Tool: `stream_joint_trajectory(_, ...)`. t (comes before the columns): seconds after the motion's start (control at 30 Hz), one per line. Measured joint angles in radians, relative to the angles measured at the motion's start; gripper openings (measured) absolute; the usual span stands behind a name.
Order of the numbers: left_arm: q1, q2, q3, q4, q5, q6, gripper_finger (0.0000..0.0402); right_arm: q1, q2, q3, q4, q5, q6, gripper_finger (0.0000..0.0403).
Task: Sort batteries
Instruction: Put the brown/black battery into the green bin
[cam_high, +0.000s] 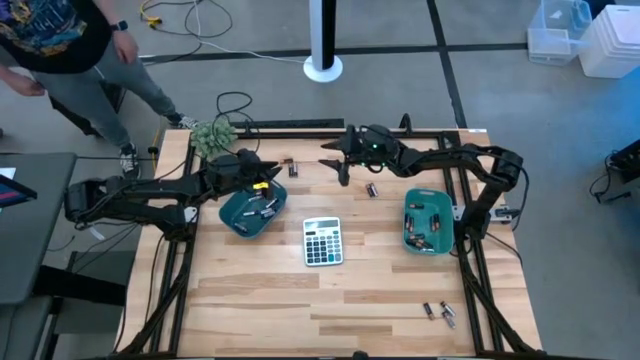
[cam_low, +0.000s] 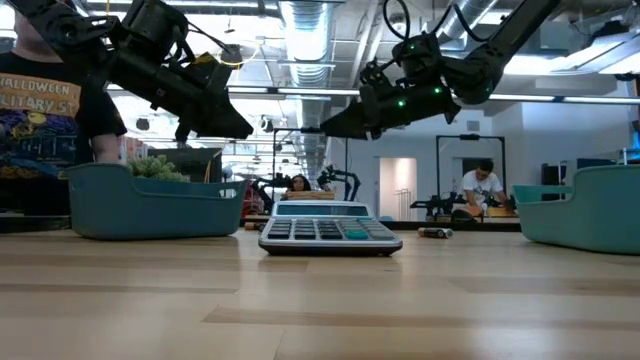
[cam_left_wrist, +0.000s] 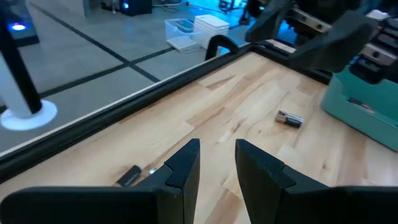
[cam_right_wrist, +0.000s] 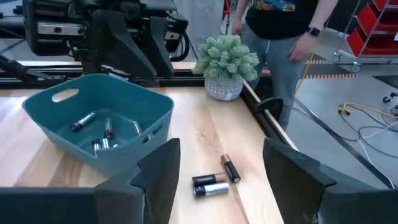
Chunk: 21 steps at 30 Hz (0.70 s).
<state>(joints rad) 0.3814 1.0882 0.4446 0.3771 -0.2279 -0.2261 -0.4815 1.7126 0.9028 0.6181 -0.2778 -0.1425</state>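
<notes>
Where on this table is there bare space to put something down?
The near half, in front of the calculator, is bare wood apart from loose batteries at the near right. The gap between calculator and left tray is narrow. The far edge is crowded: both grippers, plant, batteries.

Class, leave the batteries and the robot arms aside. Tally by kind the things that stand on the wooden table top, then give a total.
Teal trays: 2
Calculator: 1
Potted plant: 1
Total: 4
</notes>
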Motion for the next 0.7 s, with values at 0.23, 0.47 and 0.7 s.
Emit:
stream_joint_trajectory(0.23, 0.023, 0.000, 0.000, 0.001, 0.001, -0.003, 0.0098, -0.014, 0.001, 0.000, -0.014, 0.000, 0.011, 0.0244)
stream_joint_trajectory(0.47, 0.023, 0.000, 0.001, 0.002, 0.018, -0.048, 0.0098, 0.003, 0.001, 0.000, 0.000, 0.000, 0.042, 0.0244)
stream_joint_trajectory(0.7, 0.022, 0.000, 0.001, 0.002, 0.025, -0.047, 0.0098, 0.039, 0.001, 0.000, 0.019, 0.008, 0.030, 0.0244)
